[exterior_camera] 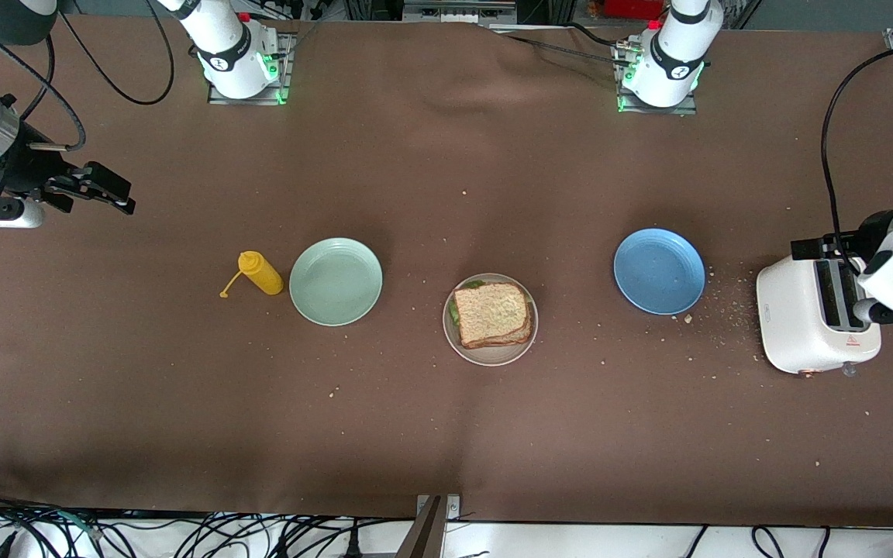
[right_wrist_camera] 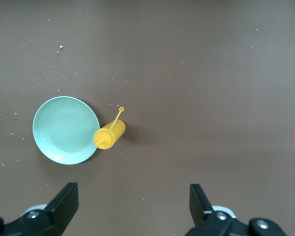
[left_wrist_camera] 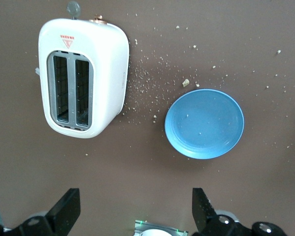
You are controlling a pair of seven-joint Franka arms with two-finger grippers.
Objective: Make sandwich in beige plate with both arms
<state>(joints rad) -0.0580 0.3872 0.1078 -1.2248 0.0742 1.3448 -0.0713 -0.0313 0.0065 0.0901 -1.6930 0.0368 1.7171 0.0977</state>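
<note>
Sandwich (exterior_camera: 492, 314) on beige plate (exterior_camera: 491, 356), both open grippers at table's ends.

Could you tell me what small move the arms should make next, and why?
Probably none beyond holding clear. The sandwich already lies assembled on the beige plate, lettuce showing under the top slice. The left gripper hangs open over the toaster's end of the table, and the right gripper is open and empty at the mustard bottle's end.
</note>
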